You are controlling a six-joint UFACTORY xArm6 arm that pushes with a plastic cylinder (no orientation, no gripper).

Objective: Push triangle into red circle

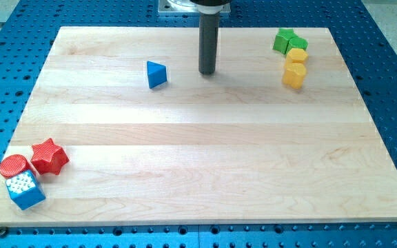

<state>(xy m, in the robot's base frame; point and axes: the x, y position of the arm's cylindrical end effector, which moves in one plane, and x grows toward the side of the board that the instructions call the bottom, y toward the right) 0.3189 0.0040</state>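
A blue triangle block [156, 74] lies on the wooden board near the view's top, left of centre. A red circle block [13, 167] sits at the view's bottom left corner of the board. My tip [207, 72] is the lower end of a dark rod coming down from the view's top. It stands to the right of the blue triangle, with a clear gap between them, and far from the red circle.
A red star block [49, 156] touches the red circle on its right. A blue cube with a white dotted top [25, 190] lies just below the circle. A green star [289, 40] and two yellow blocks [295, 67] cluster at the top right. The wooden board [205, 158] sits on a blue perforated table.
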